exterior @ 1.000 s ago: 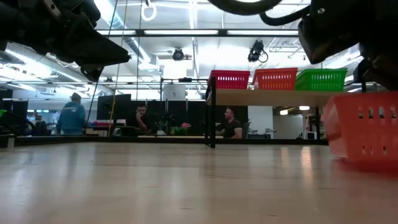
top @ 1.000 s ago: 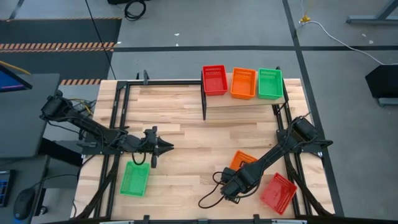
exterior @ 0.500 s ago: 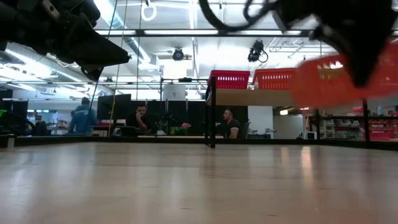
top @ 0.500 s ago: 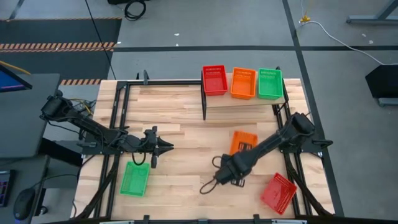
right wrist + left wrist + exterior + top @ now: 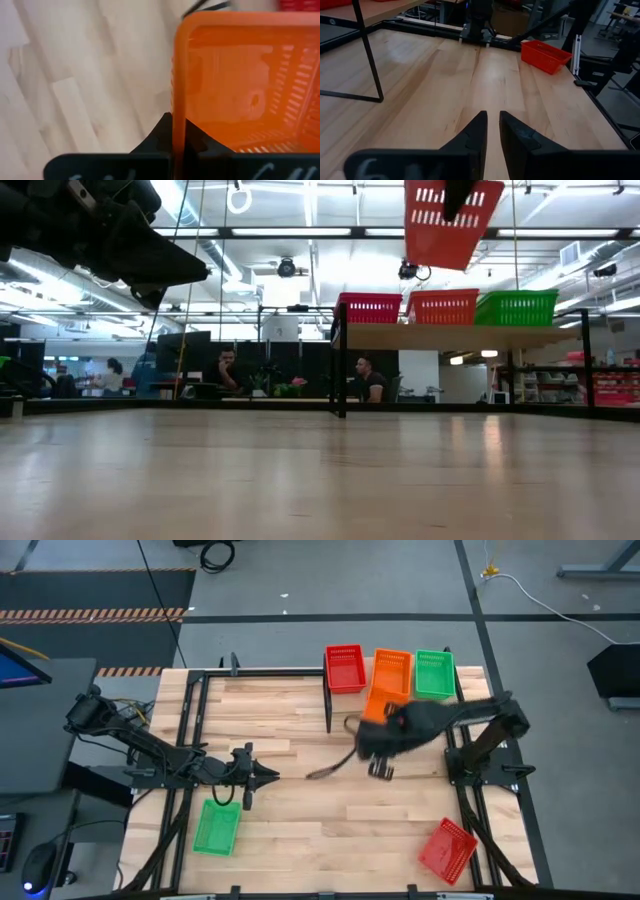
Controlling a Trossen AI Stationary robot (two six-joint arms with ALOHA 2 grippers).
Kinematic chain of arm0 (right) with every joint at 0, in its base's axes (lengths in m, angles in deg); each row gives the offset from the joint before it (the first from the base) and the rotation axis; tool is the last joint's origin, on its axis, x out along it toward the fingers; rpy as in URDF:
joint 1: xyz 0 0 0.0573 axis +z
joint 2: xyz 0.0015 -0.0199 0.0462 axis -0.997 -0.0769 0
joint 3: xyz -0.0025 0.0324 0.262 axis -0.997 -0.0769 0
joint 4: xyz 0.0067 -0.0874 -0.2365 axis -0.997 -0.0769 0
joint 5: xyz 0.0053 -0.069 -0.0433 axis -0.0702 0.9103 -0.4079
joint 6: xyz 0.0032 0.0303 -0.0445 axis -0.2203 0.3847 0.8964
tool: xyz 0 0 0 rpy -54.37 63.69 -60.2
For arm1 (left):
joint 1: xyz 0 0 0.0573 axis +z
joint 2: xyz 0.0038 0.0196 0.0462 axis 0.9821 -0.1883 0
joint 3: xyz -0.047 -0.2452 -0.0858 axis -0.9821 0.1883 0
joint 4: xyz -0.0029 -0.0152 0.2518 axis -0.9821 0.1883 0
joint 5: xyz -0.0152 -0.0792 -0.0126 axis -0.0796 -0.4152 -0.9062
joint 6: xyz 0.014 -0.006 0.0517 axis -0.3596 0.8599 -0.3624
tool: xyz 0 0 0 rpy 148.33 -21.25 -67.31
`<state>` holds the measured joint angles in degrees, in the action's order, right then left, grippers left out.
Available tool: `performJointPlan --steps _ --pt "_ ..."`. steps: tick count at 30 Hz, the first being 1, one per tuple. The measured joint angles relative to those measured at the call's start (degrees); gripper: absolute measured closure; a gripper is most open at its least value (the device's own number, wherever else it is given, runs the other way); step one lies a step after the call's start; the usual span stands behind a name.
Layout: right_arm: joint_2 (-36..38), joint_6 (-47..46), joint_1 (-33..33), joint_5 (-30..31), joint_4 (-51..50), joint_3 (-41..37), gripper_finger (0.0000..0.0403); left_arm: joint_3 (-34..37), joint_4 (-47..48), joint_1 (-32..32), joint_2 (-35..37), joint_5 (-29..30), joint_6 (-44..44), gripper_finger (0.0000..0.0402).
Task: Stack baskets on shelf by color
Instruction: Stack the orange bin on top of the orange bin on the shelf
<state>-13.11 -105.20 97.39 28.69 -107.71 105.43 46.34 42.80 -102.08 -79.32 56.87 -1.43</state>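
1. Gripping the rim of an orange mesh-walled plastic basket (image 5: pixel 235 85), the right hand (image 5: pixel 179 132) has its two dark fingers pressed close on either side of one wall, as the right wrist view shows.
2. In the high view that carried orange basket (image 5: pixel 385 690) hangs in the air above the small light-wood shelf on black posts (image 5: pixel 345 700), overlapping the orange basket that sits in the shelf's middle place; the right hand (image 5: pixel 383 732) is just on the table side of it.
3. In the low view the carried basket (image 5: pixel 450 220) is tilted and well above the row on the shelf (image 5: pixel 450 336).
4. On the shelf stand a red basket (image 5: pixel 344 667), an orange one and a green basket (image 5: pixel 434 672), side by side.
5. The left hand (image 5: pixel 262 776) hovers over the left part of the wooden table (image 5: pixel 300 830), its fingers (image 5: pixel 476 135) nearly together and holding nothing.
6. A second green basket (image 5: pixel 216 827) lies on the table near the left hand, and a second red basket (image 5: pixel 447 849) lies at the table's front right corner.
7. Half a second ago the right hand held the orange basket low over the table's middle right; it has since lifted it up and carried it to the shelf.
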Motion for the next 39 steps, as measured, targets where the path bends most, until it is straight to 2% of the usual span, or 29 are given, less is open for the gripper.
performJointPlan --steps 8,17,21,27,32,39 --pt "6.54 15.07 -9.75 2.78 0.17 0.0 0.0395 0.0 -0.01 0.12 0.0 0.01 -0.09 0.0346" --pt "6.99 31.69 -21.21 2.58 0.2 0.0 0.0395 0.0 -0.02 2.04 0.0 0.02 -0.58 0.0347" --pt "6.99 34.72 -27.86 2.04 0.2 0.0 0.0394 0.0 -0.26 2.63 0.0 0.03 -2.26 0.0348" --pt "5.68 37.82 -35.88 -3.43 0.3 -0.16 0.0394 0.0 -0.39 5.0 0.0 0.03 -3.04 0.0351" --pt "3.62 40.52 -38.87 -6.7 0.58 -0.24 0.0394 0.0 -0.37 7.41 0.0 0.08 -5.03 0.0351" --pt "0.57 41.51 -39.69 -7.34 0.46 -0.26 0.0392 0.0 0.3 9.08 0.0 0.07 -6.12 0.0353"
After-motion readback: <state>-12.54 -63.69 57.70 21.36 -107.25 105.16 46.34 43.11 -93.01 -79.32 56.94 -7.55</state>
